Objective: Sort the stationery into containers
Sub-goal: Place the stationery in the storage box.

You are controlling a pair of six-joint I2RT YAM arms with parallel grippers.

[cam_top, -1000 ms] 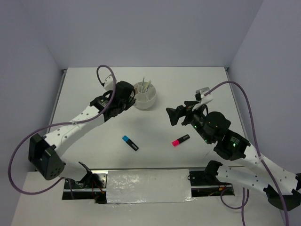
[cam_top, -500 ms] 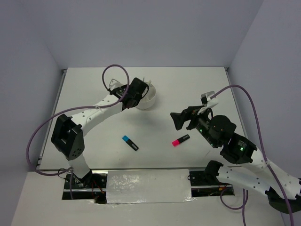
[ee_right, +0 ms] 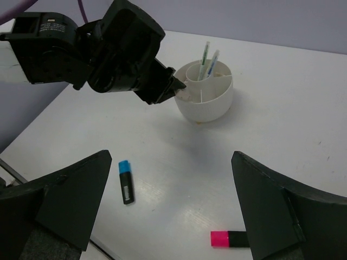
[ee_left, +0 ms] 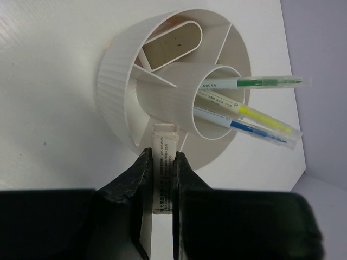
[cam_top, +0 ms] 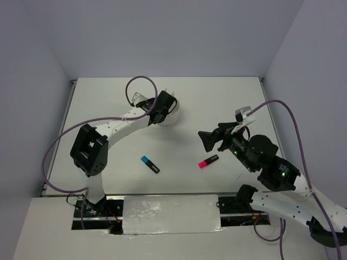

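Dropping in an eraser looks to be the step in hand: a small white sleeved eraser (ee_left: 164, 142) is clamped between the jaws of the left gripper (ee_left: 162, 165), with its tip poked just over the rim of the round white organiser cup (ee_left: 116, 81). Three pens (ee_left: 255, 115) are stood in the centre tube. Next the jaws probably need parting, so it lands inside the wall. The right gripper (cam_top: 207, 140) is held spread wide and empty, with the blue highlighter (cam_top: 150, 164) and pink highlighter (cam_top: 208, 161) left lying on the table (cam_top: 238, 103), well apart from the cup
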